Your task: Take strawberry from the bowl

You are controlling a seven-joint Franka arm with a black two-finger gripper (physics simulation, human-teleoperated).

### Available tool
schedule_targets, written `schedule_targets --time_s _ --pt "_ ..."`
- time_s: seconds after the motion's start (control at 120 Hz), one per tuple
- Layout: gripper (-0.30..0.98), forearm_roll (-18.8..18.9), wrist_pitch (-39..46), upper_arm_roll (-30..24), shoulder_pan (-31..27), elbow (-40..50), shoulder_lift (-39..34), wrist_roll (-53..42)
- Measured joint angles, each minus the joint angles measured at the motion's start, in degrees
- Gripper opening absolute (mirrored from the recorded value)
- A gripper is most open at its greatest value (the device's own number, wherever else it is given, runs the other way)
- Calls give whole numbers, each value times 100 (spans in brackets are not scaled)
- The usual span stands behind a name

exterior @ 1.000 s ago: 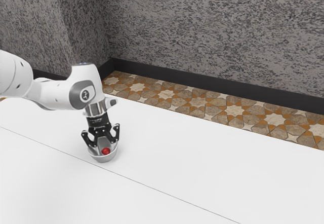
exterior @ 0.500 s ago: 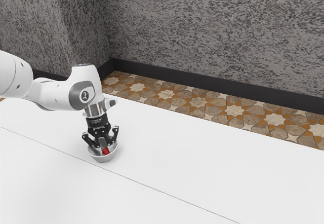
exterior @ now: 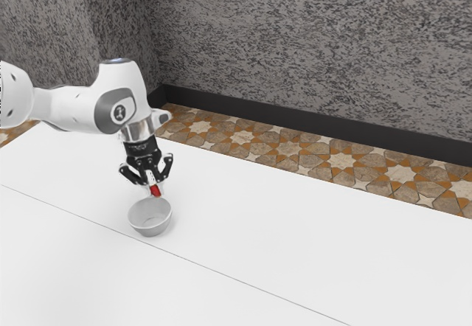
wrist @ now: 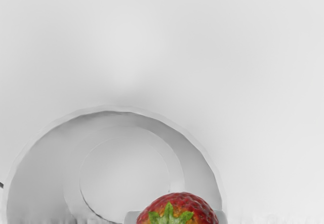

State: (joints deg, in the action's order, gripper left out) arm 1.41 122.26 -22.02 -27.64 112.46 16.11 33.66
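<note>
Strawberry (exterior: 155, 191) lifted clear of bowl (exterior: 150, 229) since earlier, pinched between jaws.

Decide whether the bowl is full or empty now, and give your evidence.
Empty: the bowl's inside shows bare, and the strawberry is above it, held in the gripper.

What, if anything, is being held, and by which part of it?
A red strawberry with green leaves, gripped by its sides, its leafy end facing the wrist camera. The black two-finger claw holds it above the round grey bowl.
</note>
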Motion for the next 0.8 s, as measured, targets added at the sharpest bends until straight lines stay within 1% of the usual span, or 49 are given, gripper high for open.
schedule_targets --time_s 0.167,0.267,0.408,0.55,0.633,0.708,0.8 --pt "-5 -27 -50 1 823 -57 -71 107" --pt "-5 -68 -39 44 1273 -206 305 172" --pt "-3 -97 24 71 1493 -285 579 254" --pt "27 -185 72 72 1508 -292 572 232" --pt "41 -203 73 74 1486 -317 440 86" --pt "49 -162 -80 71 1450 -392 12 -212" --pt "56 -54 -376 46 1443 -483 -705 -757"
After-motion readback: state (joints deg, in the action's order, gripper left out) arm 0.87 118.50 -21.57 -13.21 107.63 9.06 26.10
